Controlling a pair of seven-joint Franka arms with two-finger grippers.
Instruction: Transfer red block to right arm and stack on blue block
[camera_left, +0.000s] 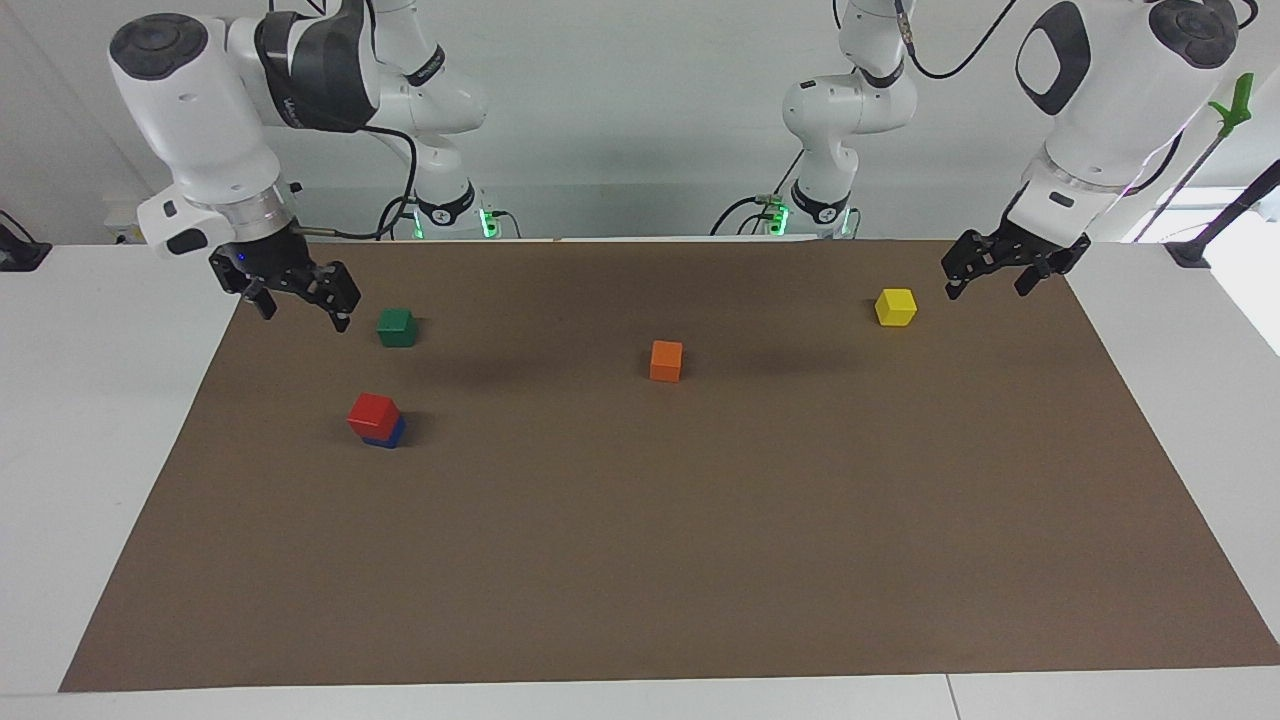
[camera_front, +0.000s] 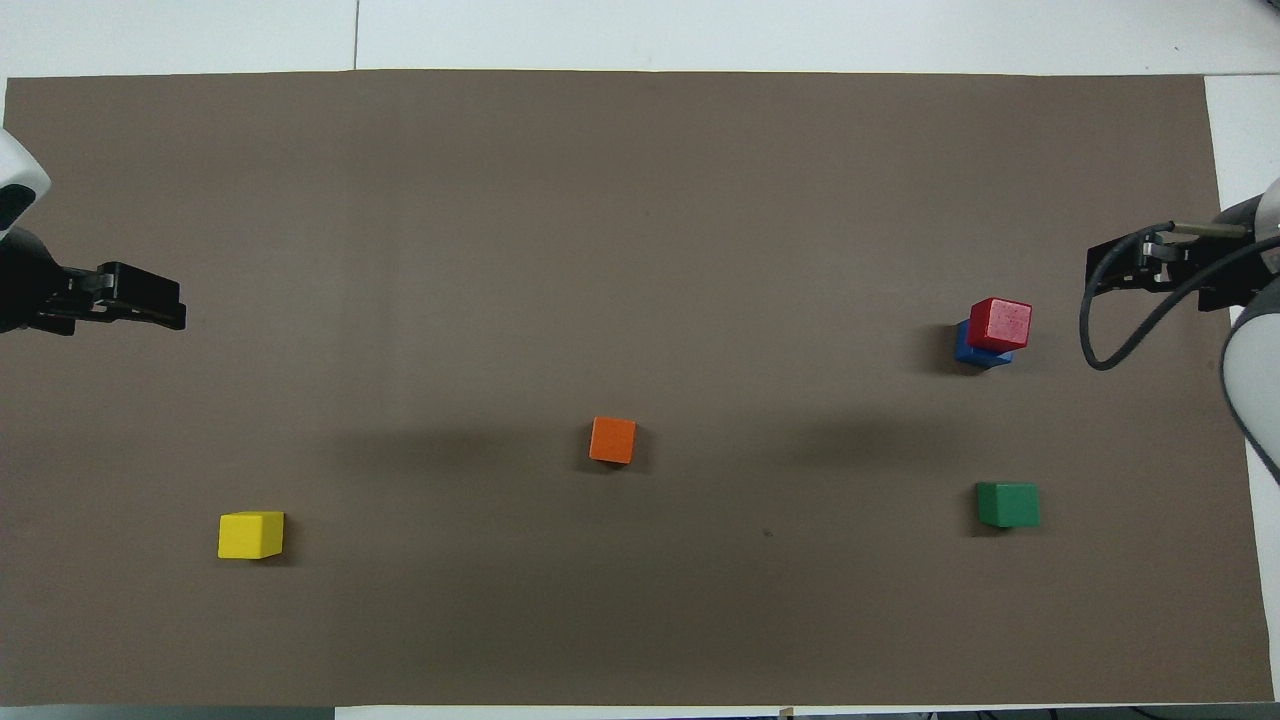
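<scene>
- I see the right arm (camera_left: 200, 110) bent high at its end of the counter (camera_left: 60, 400), its wrist section pointing down and slightly tilted, a thin black cable looping from the wrist.
- My right hand (camera_left: 297, 297) hangs in the air over the edge of the brown mat (camera_left: 700, 560), beside the green block (camera_left: 396, 327); its two fingers are spread apart and hold nothing.
- In the overhead view the right hand (camera_front: 1135, 268) shows at the frame's edge, clear of the stack, the cable curving below it.
- The red block (camera_left: 373, 414) sits on top of the blue block (camera_left: 388, 436), toward the right arm's end of the counter and farther from the robots than the green block. No hand touches it.
- From overhead the red block (camera_front: 1001, 324) rests a little off-centre on the blue block (camera_front: 970, 347), so one side and a corner of the blue show.
- The left arm waits at its own end, its forearm slanting downward and the wrist angled.
- My left hand (camera_left: 988, 277) hovers over the mat's edge near the yellow block (camera_left: 896, 306), fingers spread, empty. Overhead, the left hand (camera_front: 160, 305) points straight down at the mat.
- The orange block (camera_left: 666, 360) sits alone mid-mat, between the two ends.
</scene>
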